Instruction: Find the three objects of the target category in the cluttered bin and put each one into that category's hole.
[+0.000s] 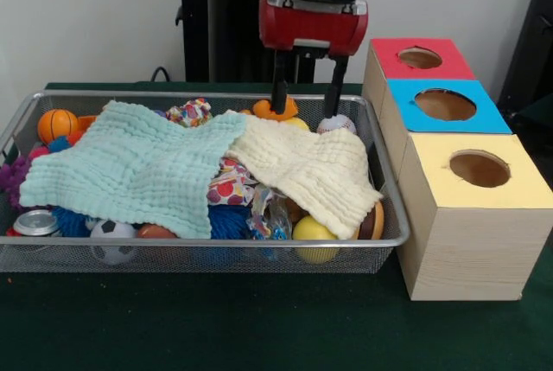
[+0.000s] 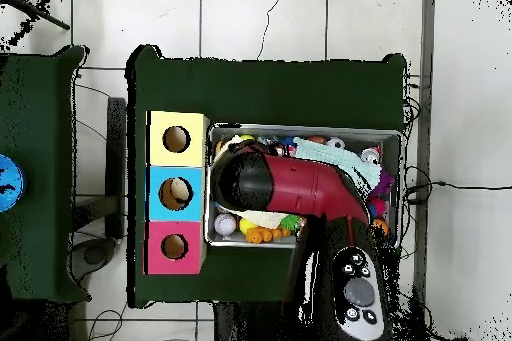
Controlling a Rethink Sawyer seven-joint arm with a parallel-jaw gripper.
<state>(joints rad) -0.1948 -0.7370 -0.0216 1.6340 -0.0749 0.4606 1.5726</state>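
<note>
We see a wire bin (image 1: 380, 172) full of mixed small things, and two cloths cover most of them: a pale mint cloth (image 1: 138, 168) on the left side and a cream cloth (image 1: 315, 168) on the right. Around the cloths we see some balls: a small basketball (image 1: 57, 124), a soccer ball (image 1: 112, 237), a yellow ball (image 1: 314, 233) and a white baseball (image 1: 335, 124) at the far rim. The gripper (image 1: 307, 111) hangs over the far part of the bin with its two fingers spread apart, and nothing is between them; one fingertip is just beside the baseball. Beside the bin stand three boxes with round holes: red (image 1: 421, 58), blue (image 1: 445, 105) and yellow (image 1: 479, 169). In the overhead view the arm (image 2: 300, 189) hides most of the bin, but there the blue box's hole (image 2: 176, 192) seems to hold something pale.
</note>
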